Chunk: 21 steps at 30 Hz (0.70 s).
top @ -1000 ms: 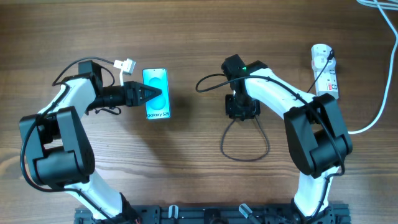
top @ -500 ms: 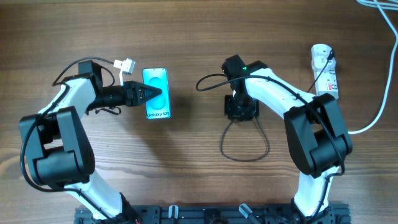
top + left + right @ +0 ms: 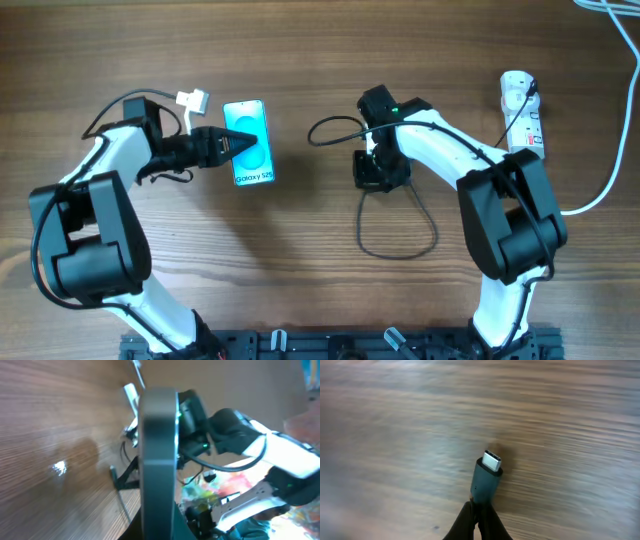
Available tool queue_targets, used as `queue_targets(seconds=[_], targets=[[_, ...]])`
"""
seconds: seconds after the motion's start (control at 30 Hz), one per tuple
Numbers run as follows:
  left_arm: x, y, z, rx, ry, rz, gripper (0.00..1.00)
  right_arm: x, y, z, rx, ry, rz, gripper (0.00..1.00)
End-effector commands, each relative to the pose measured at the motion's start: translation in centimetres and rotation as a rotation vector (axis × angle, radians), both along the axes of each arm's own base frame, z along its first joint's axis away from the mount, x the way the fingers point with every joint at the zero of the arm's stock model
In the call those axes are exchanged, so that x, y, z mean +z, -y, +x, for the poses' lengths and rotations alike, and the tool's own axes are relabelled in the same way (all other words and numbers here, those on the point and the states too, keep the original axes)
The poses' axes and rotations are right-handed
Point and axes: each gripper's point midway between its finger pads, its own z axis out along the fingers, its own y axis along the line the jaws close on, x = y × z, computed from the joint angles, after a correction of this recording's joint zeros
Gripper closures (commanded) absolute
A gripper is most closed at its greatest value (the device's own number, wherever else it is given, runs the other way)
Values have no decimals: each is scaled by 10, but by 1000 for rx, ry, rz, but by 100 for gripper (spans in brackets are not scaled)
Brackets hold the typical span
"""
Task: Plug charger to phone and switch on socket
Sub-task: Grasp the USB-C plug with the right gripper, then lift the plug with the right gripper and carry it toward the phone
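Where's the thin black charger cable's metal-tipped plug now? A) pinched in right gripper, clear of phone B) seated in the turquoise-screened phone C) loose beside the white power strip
A: the right gripper is shut on the black charger behind its metal tip; the turquoise phone is apart.

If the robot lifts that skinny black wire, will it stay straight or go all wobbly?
Probably wobbly: the charger lies in a loose loop on the table, so it would likely droop and trail. Only the short plug pinched in the right hand looks stiff. It seems thin and light, so the loop may slide along easily.
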Motion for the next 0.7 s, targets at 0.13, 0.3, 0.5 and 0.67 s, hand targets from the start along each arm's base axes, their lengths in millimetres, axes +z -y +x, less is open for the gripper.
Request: queue_targets(seconds=[0.13, 0.3, 0.5, 0.67], targets=[[17, -21, -2, 75, -55, -120, 96, 92, -51, -11, 348, 122, 692, 96], [18, -26, -2, 96, -163, -148, 96, 142, -59, -22, 449, 228, 878, 96], [17, -29, 6, 106, -365, -200, 96, 170, -76, -47, 525, 221, 1064, 96], [17, -30, 14, 102, -396, -207, 96, 181, -94, -60, 568, 208, 1143, 96]])
